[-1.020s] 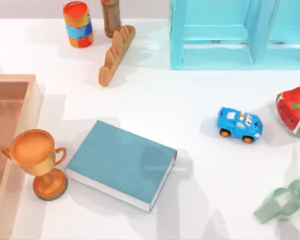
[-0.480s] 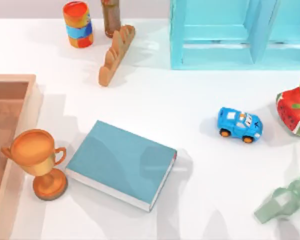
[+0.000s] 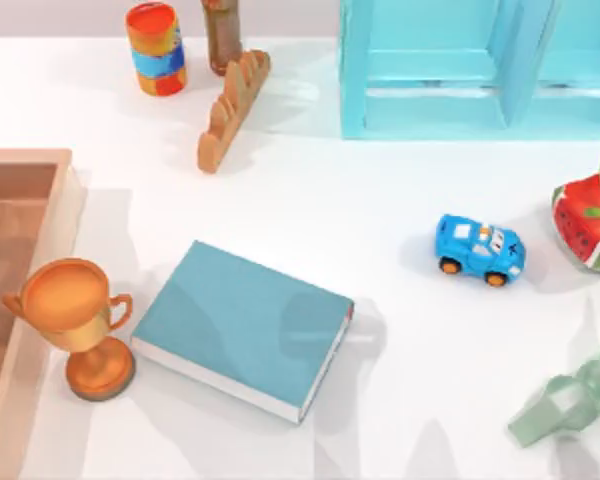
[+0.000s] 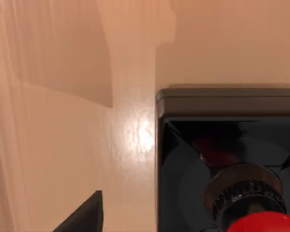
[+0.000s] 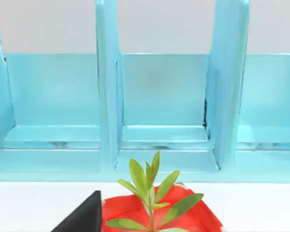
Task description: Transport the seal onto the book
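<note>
I am looking down my left wrist at the seal [image 4: 227, 164], sitting on a tan surface right under the claw; whether the claw is open, I cannot tell. The book [image 3: 242, 328] is lying on the tabletop.

Surface [image 3: 310, 210]: plain white, glossy, soft shadows.
Shelf unit [image 3: 450, 70]: light blue, at 1 o'clock.
Wall [image 5: 159, 24]: pale grey behind it.

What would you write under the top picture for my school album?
A teal book lies on a white table between a golden trophy and a blue toy car.
</note>
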